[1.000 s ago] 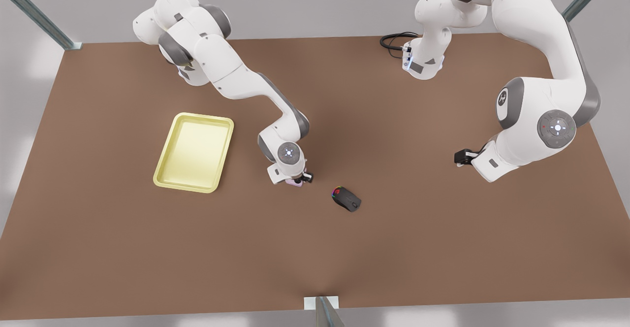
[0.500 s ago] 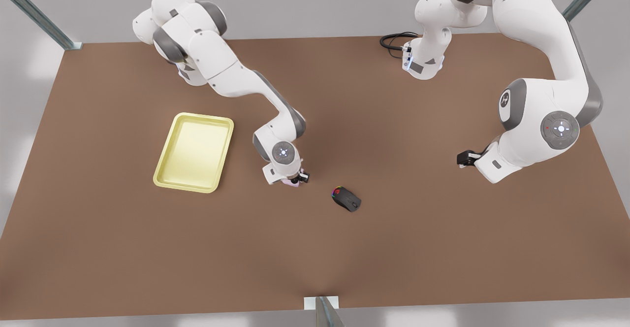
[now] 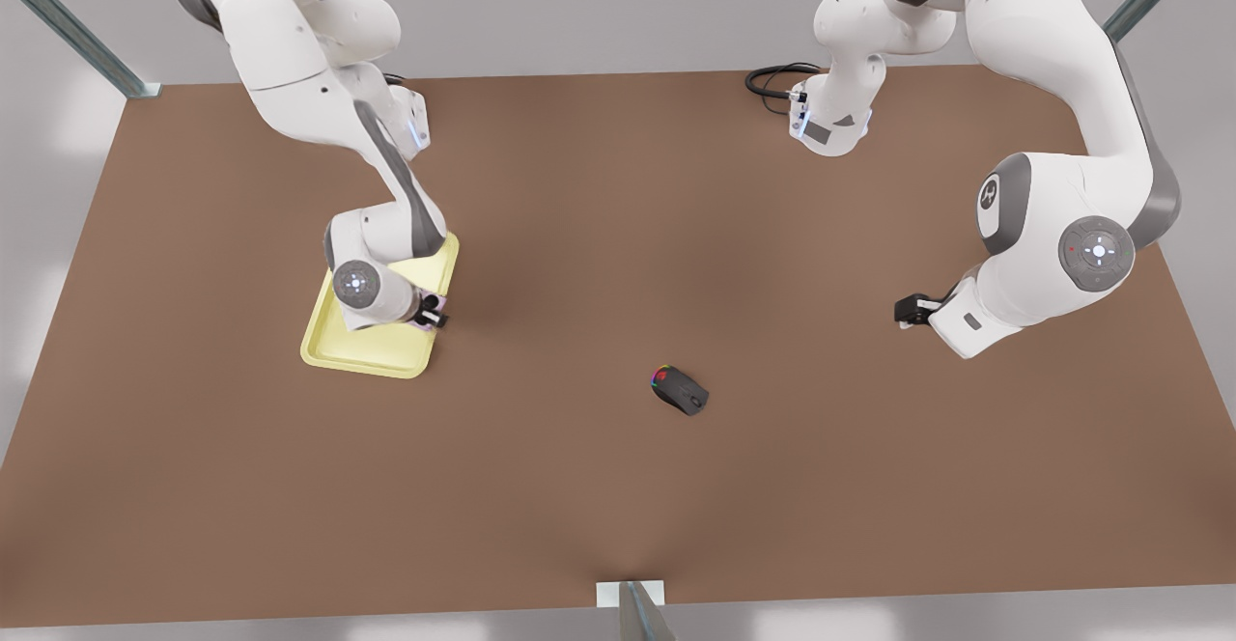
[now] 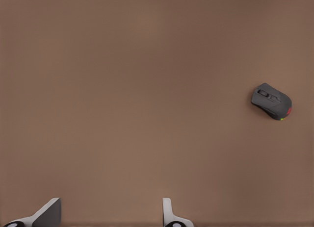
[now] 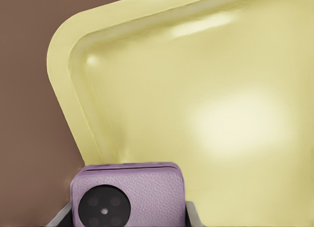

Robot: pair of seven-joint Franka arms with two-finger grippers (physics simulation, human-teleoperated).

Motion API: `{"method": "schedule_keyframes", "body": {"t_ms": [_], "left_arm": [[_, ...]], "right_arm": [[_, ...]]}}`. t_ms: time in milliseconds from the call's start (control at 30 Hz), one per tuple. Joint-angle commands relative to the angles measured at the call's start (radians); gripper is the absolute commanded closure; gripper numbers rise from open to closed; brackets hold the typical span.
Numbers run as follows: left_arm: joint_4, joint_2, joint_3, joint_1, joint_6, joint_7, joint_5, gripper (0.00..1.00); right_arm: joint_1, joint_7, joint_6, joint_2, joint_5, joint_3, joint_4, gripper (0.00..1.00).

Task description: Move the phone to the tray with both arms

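The lilac phone (image 5: 128, 192), with a black camera circle, is held in my right gripper (image 5: 126, 220), whose fingers press its two sides. In the front view this gripper (image 3: 430, 316) hangs over the near right edge of the pale yellow tray (image 3: 359, 353), with the phone (image 3: 439, 307) just showing beside the wrist. The tray's floor (image 5: 196, 89) lies below the phone. On the front view's right, my left gripper (image 3: 903, 311) waits above bare table; its fingers (image 4: 169, 216) stand apart with nothing between them.
A dark grey mouse (image 3: 680, 390) with coloured lights lies on the brown table (image 3: 618, 487) between the two arms, and it also appears in the left wrist view (image 4: 271, 101). A black cable (image 3: 772, 76) loops at the far edge.
My right gripper has carried the phone toward the front view's left, from the table near the mouse to over the tray's edge. The left arm has barely moved.
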Motion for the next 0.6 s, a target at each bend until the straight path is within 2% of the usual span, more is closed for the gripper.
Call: {"method": "schedule_keyframes", "body": {"t_ms": [0,67,233,267,300,433,500,567], "left_arm": [[0.000,-0.001,0.000,0.000,0.000,-0.003,0.001,0.00],[0.000,-0.001,0.000,0.000,0.000,-0.003,0.002,0.00],[0.000,-0.001,0.000,0.000,0.000,-0.003,0.002,0.00],[0.000,-0.001,0.000,0.000,0.000,-0.003,0.002,0.00],[0.000,-0.001,0.000,0.000,0.000,-0.003,0.002,0.00],[0.000,-0.013,0.000,0.000,-0.002,-0.003,0.002,0.00],[0.002,-0.018,0.001,0.000,-0.003,-0.003,0.004,0.00],[0.010,-0.021,0.001,0.000,-0.002,-0.003,0.004,0.00]], "right_arm": [[-0.043,-0.590,0.054,-0.025,-0.007,-0.001,-0.060,0.25],[-0.130,-0.705,0.041,-0.025,-0.008,-0.003,-0.082,0.25],[-0.132,-0.707,0.043,-0.030,-0.010,-0.004,-0.108,0.23],[-0.132,-0.707,0.040,-0.030,-0.010,-0.004,-0.108,0.16],[-0.132,-0.707,0.038,-0.029,-0.010,-0.004,-0.106,0.00],[-0.130,-0.705,0.003,-0.038,-0.010,-0.004,-0.077,0.00],[-0.130,-0.696,-0.101,-0.096,-0.010,-0.006,0.015,0.00],[-0.130,-0.695,-0.431,-0.113,-0.019,-0.024,0.308,0.00]]}}
